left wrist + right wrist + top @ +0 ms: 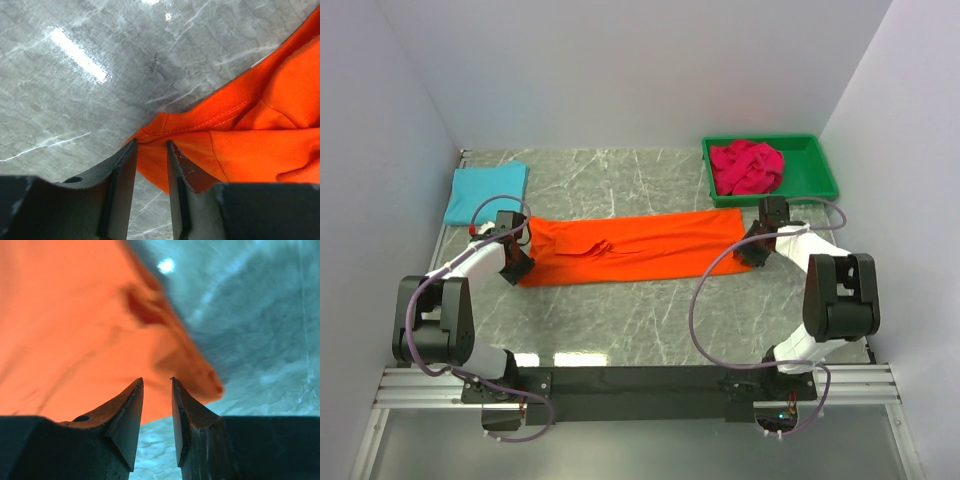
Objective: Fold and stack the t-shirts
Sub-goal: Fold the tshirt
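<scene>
Left hand (151,143): fingers nearly together, part open around a hemmed corner of the bright orange cloth t-shirt (260,125). The cloth sits in the narrow gap between the two dark fingers (122,170), stitching visible just past the tips. The corner is low over the grey marble-pattern counter (100,75).

Right hand (156,380): fingers likewise close together, part open at the far end of the same orange shirt. The cloth edge runs into the gap at the tips; below it the counter shows through. The wrist view is soft here, and the cloth is close to the lens.

From above: the orange shirt (630,250) lies as a long narrow band across the middle of the counter, between my two hands, left hand (520,262) at its left end, right hand (756,250) at its right end. A few creases near the middle.

Further out: light turquoise-blue t-shirt (487,192), folded to a flat rectangle, at the far left of the counter, just beyond my left hand. Crimson-pink t-shirt (745,167), bunched up, inside the green plastic rectangular bin (820,165) at the far right, just beyond my right hand.
</scene>
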Available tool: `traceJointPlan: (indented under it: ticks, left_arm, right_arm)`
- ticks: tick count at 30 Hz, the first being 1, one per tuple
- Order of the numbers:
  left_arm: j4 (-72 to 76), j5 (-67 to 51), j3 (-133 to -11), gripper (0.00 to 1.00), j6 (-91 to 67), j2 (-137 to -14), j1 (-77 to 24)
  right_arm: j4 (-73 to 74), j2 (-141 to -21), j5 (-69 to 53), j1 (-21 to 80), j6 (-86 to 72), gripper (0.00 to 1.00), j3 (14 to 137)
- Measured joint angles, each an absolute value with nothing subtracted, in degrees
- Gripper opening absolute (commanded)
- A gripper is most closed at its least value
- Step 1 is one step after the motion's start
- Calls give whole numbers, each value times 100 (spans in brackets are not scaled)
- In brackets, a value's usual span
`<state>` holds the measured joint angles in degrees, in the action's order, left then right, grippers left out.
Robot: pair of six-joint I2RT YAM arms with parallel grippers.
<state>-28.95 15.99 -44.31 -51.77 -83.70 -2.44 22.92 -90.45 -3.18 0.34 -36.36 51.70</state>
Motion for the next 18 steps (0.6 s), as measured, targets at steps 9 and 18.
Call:
traceJointPlan:
  ticks: [9,18]
  left_arm:
    - [-3026,1643,-4425,37,-5164,-8370,-204]
    - [-3238,1651,-4296,39,-5105,-8143,-58]
  right_arm:
    - [2016,-9115,-648,-344,-3833,36,4762]
    - [1990,-8471,-917,-655,-4007,36,4071]
